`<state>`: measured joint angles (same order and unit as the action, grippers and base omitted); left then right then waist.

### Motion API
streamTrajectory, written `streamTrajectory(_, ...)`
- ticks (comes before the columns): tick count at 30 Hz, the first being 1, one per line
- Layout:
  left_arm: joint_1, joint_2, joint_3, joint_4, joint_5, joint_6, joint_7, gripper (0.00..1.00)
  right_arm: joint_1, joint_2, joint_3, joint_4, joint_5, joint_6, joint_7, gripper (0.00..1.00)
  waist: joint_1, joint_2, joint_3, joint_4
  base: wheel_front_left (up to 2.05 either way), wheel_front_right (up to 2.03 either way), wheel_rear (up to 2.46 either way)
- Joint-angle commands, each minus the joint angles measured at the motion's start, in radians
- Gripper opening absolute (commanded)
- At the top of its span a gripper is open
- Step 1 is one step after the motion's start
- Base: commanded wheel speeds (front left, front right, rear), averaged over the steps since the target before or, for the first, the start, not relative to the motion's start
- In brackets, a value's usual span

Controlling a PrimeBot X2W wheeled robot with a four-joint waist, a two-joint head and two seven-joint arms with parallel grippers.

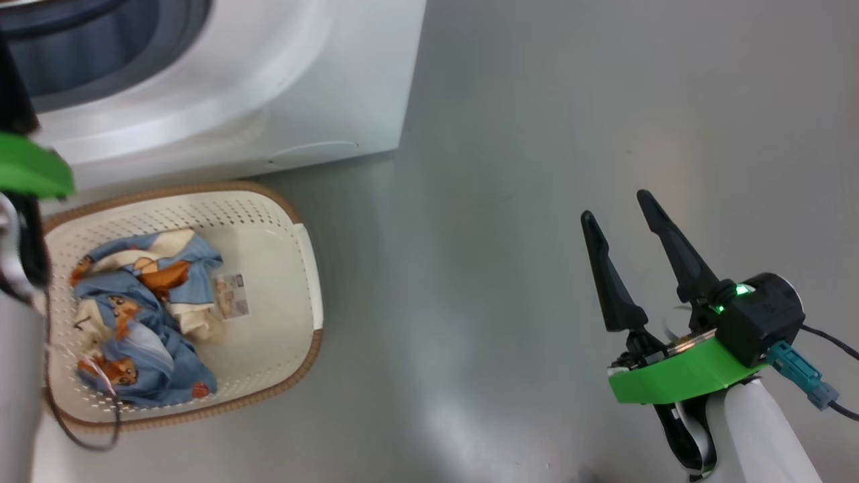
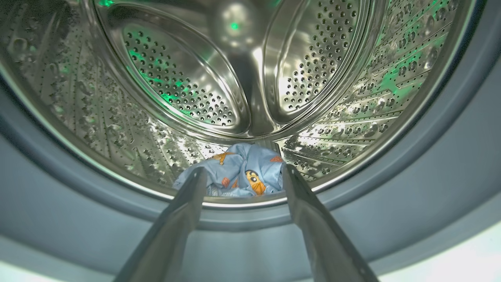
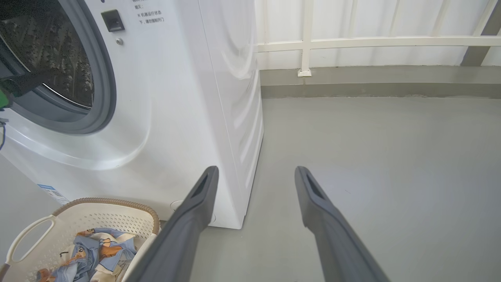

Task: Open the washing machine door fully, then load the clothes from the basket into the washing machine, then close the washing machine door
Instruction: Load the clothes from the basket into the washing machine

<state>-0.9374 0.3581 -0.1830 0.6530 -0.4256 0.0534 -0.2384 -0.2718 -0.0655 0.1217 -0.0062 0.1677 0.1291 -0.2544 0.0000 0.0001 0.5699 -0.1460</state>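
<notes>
our left pincer [image 2: 243, 169] and right pincer [image 1: 616, 205] stand apart, empty. the clothes [image 1: 134, 322], lower left in the basket [image 1: 310, 282], look soft and light; we'd pinch a fold.

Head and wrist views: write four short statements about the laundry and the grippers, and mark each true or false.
A blue printed garment lies in the drum. True.
The basket is empty. False: clothes lie in it.
The right gripper grips a garment. False: it is open and empty, above the floor.
The left gripper is open, fingers pointing into the drum. True.
</notes>
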Motion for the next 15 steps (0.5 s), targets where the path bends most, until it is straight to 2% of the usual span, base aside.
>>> streamTrajectory(1,0.064,0.043,0.034,-0.066,-0.004,0.024,-0.011,1.00,0.037,-0.003,0.019,-0.018,-0.014,0.002,-0.007,1.00,0.0000,-0.0001,-0.043,0.029,0.00,0.00,0.00)
streamTrajectory(8,0.384,0.000,0.063,-0.367,0.008,0.110,-0.022,1.00,0.086,-0.017,-0.003,-0.014,-0.029,0.002,-0.007,1.00,0.0000,-0.0001,-0.132,0.071,0.00,0.00,0.00)
streamTrajectory(15,0.601,-0.042,0.061,-0.552,0.048,0.153,-0.023,1.00,0.138,-0.026,-0.020,-0.009,-0.044,0.002,-0.007,1.00,0.0000,-0.0001,-0.223,0.115,0.00,0.00,0.00)
